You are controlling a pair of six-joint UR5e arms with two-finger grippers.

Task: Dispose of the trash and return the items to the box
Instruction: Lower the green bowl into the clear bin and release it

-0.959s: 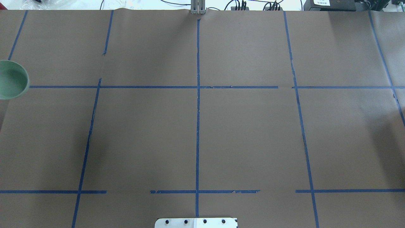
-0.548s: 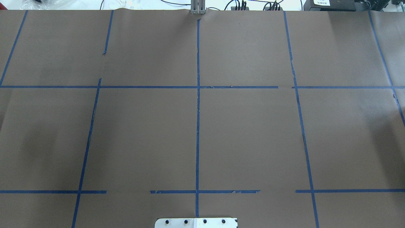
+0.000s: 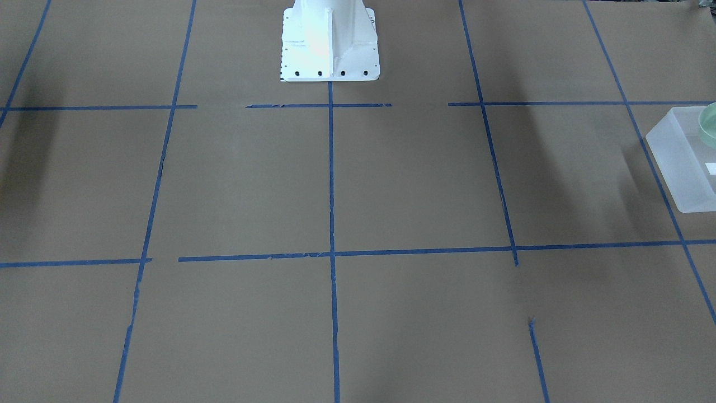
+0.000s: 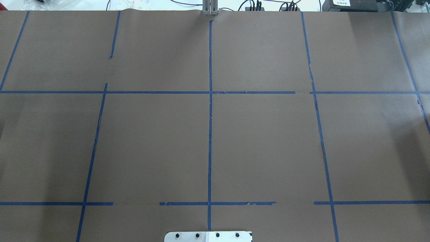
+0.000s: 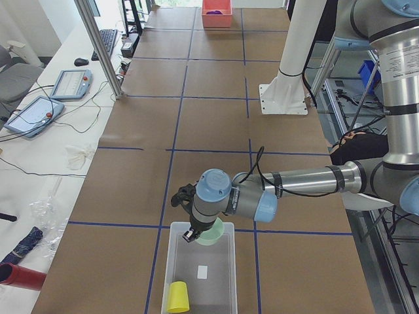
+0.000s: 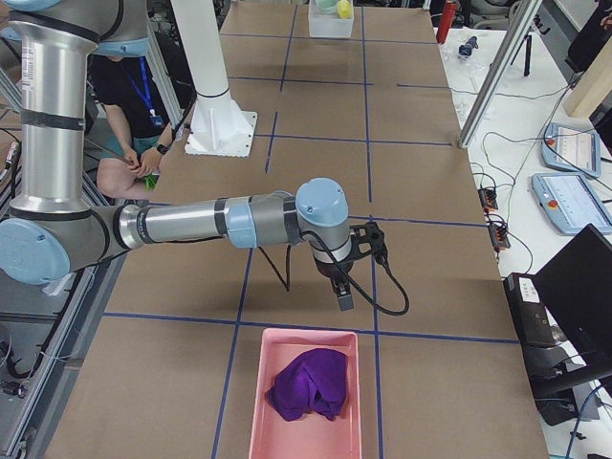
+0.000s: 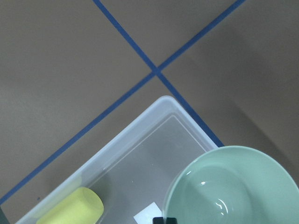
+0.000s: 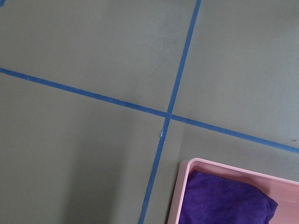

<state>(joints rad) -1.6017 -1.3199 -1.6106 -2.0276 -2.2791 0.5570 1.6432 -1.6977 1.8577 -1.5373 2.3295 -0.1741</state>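
The pale mint-green bowl [image 7: 233,186] hangs over the near corner of the frosted white box [image 7: 140,126]. In the exterior left view my left gripper [image 5: 190,235] grips the bowl [image 5: 213,233] by its rim above the box [image 5: 165,275]. One black fingertip [image 7: 164,220] shows at the rim. The front-facing view shows the box [image 3: 679,162] and a sliver of the bowl [image 3: 709,123] at its right edge. My right gripper [image 6: 342,298] hangs over bare table beside a pink tray [image 6: 253,411]. I cannot tell whether it is open or shut.
A yellow cup [image 5: 178,297] lies in the box, also in the left wrist view [image 7: 72,210]. The pink tray [image 8: 182,186] holds a purple cloth [image 6: 308,382]. The white robot base [image 3: 329,42] stands at the table's near middle. Blue tape lines cross the brown table.
The bowl at the overhead view's left edge one second ago has moved out of that view to the left. Nothing else in that view has changed.
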